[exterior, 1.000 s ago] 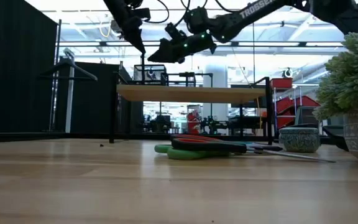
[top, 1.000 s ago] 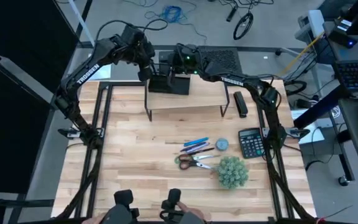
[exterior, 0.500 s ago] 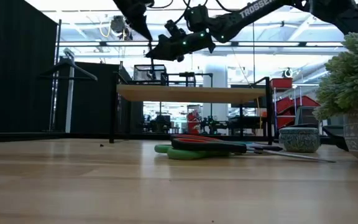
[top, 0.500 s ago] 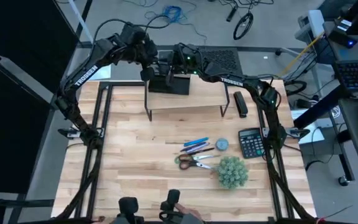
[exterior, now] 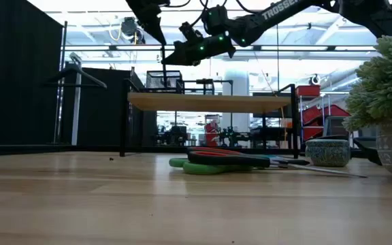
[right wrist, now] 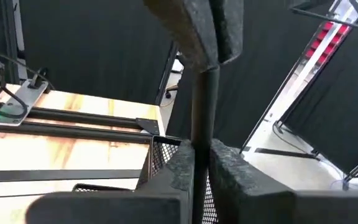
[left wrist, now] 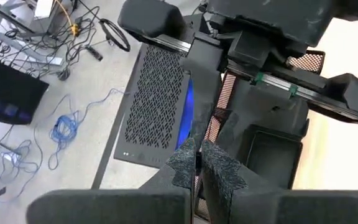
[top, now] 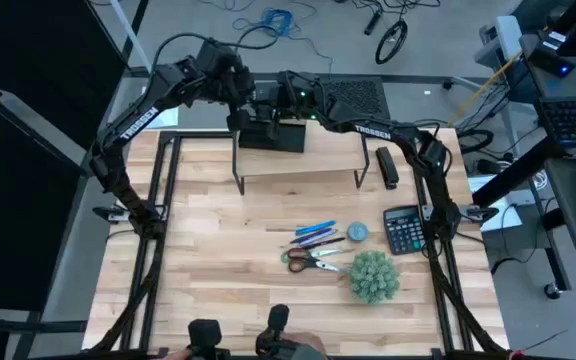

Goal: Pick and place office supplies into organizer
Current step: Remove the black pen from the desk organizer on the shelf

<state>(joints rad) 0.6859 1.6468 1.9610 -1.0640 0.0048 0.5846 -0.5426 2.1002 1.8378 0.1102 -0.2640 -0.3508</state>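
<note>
Both grippers meet high above the far end of the table, over the black organizer [top: 273,133], which stands on the wooden riser [top: 298,168]. My left gripper [left wrist: 196,158] and my right gripper [right wrist: 201,165] are each shut on one slim pen [right wrist: 201,106], all dark. The pen spans the short gap between them. In the low view my left gripper [exterior: 160,37] sits just left of my right gripper [exterior: 173,56]. Blue pens [top: 315,232] and two pairs of scissors [top: 313,261] lie flat on the table's middle. My left gripper pinches one end of the pen [left wrist: 192,134] between its two fingers, slanting down from the table's left. The pen runs straight on from the fingers, lifted clear above the organizer. My right gripper pinches the pen's other end [right wrist: 201,140] between its two fingers, coming from the table's right. The pen runs along the line of the fingers toward the left gripper's fingertips [right wrist: 194,37] and touches nothing below.
A calculator [top: 403,230], a small round tin [top: 357,232] and a fuzzy green plant [top: 375,277] stand right of the scissors. A black oblong object [top: 387,167] lies beside the riser. A perforated black panel [top: 353,95] lies beyond the far edge.
My left gripper has moved toward the table's right and a little up, closing the gap to my right gripper over the organizer. My right gripper has stayed nearly where it was.
</note>
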